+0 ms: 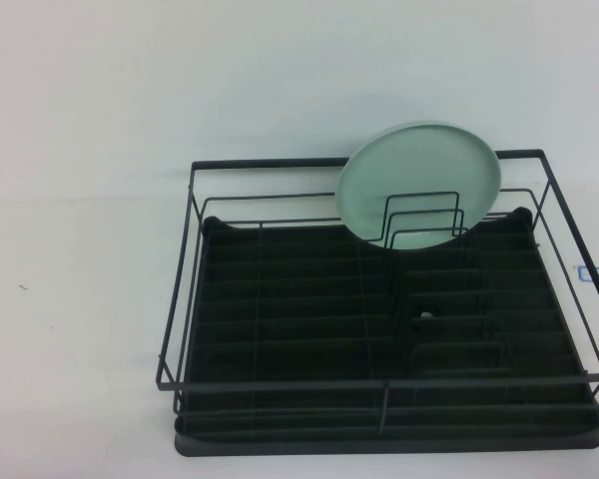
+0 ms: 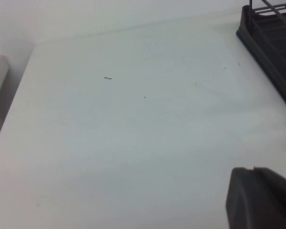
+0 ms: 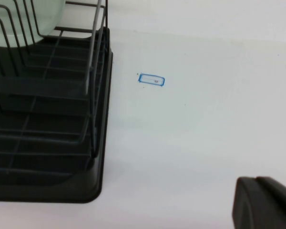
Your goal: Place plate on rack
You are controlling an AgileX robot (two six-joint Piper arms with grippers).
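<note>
White table [image 1: 80,329]: plate [image 1: 419,190] racked, end effectors [image 3: 264,202] apart.

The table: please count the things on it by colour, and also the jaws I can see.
Pale mint-green round plate, leaning in the rack: 1
Black wire dish rack: 1
Blue rectangular sticker on the white table: 1
Dark grippers, jaws shut: 2, left gripper, right gripper
Total: 5

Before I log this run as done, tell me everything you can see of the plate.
The plate is round, pale mint-green, smooth and plain, with a shallow raised rim. It stands tilted on edge just right of the rack's centre, behind the upright wire dividers, its top rising above the rack's back rail. Neither gripper touches it; the left gripper and the right gripper are shut, over bare table either side.
</note>
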